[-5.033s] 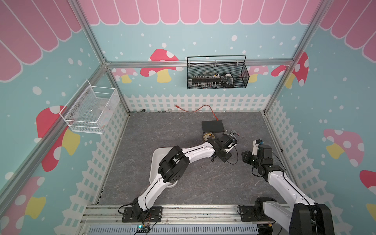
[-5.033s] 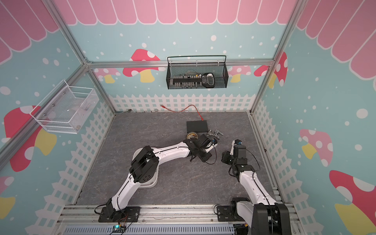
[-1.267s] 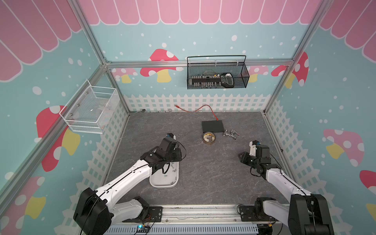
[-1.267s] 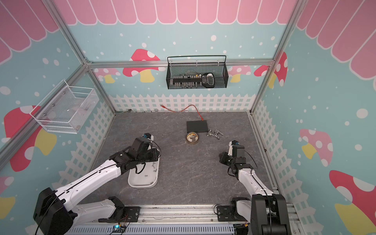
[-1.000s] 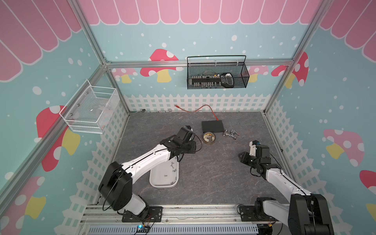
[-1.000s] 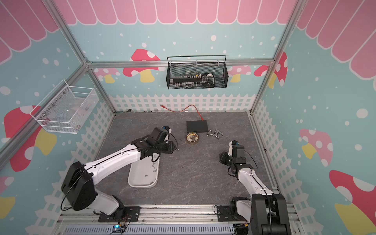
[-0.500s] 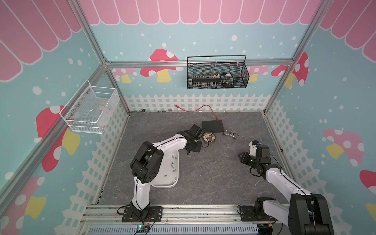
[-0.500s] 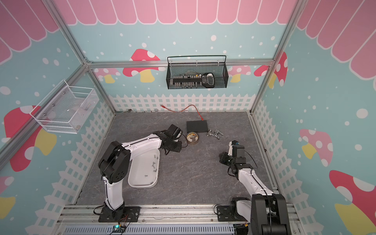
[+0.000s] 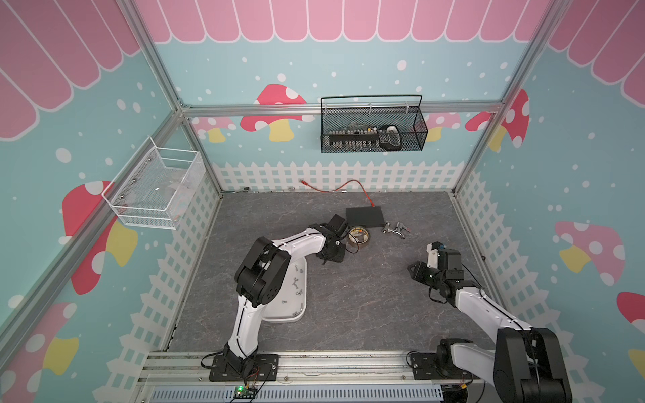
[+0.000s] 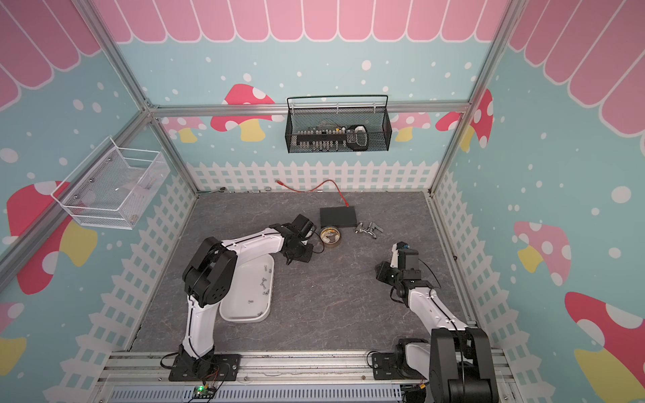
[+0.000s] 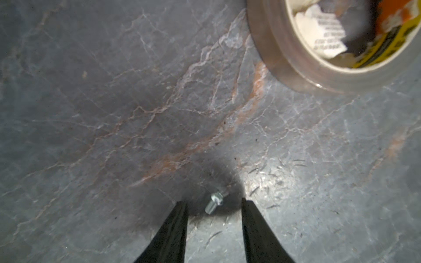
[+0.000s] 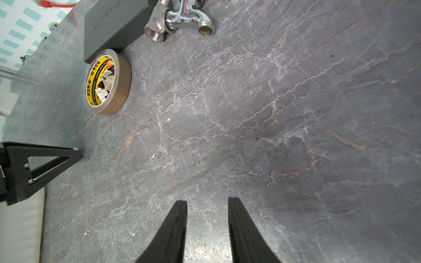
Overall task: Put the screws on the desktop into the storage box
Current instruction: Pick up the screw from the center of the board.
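One screw lies between narrowly parted jaws of the left end effector, ready for pinching; the right end effector is narrow and empty.

A staged robot test cell: aluminium framing boxes in the grey desktop, printed mushroom-and-fence panels rise around it, a left arm and right arm stand on a rail at its near edge, and a black wire basket and white wire basket hang above it.
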Robot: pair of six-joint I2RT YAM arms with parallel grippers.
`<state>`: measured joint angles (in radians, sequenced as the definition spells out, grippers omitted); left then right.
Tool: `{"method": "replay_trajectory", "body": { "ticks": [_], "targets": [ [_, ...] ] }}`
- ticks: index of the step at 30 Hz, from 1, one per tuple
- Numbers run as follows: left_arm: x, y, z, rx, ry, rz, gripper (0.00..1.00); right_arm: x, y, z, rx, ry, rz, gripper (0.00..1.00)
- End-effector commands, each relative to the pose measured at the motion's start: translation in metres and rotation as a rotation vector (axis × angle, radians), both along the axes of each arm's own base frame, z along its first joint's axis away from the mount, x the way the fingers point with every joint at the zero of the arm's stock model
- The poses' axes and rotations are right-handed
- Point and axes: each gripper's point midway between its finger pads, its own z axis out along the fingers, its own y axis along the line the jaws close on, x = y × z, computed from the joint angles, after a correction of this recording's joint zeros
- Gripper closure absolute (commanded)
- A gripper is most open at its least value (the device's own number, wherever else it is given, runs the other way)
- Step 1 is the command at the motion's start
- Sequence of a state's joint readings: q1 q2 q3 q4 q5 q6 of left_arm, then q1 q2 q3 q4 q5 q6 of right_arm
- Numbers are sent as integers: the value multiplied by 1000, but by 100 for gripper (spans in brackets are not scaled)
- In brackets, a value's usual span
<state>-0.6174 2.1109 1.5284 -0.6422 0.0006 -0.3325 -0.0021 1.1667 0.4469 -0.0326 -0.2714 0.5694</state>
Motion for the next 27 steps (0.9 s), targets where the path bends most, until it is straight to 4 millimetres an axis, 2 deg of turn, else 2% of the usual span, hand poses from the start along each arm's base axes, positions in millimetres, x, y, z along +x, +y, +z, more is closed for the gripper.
{"method": "replay_trajectory", "body": {
  "ticks": [1,8,14,23,27],
  "targets": [
    [5,2,-4,39,4,-6,60,1,-1,-1,4,4,1,64],
    [-3,7,-13,86,61,-17,74,0,0,-1,5,6,4,64],
    [-15,13,-20,103,108,-24,78,0,1,-2,12,9,9,64],
    [-12,9,-31,118,128,-29,86,-1,1,2,8,-1,9,64],
    [-11,11,-30,129,127,-28,93,-1,0,2,8,-2,7,64]
  ]
}}
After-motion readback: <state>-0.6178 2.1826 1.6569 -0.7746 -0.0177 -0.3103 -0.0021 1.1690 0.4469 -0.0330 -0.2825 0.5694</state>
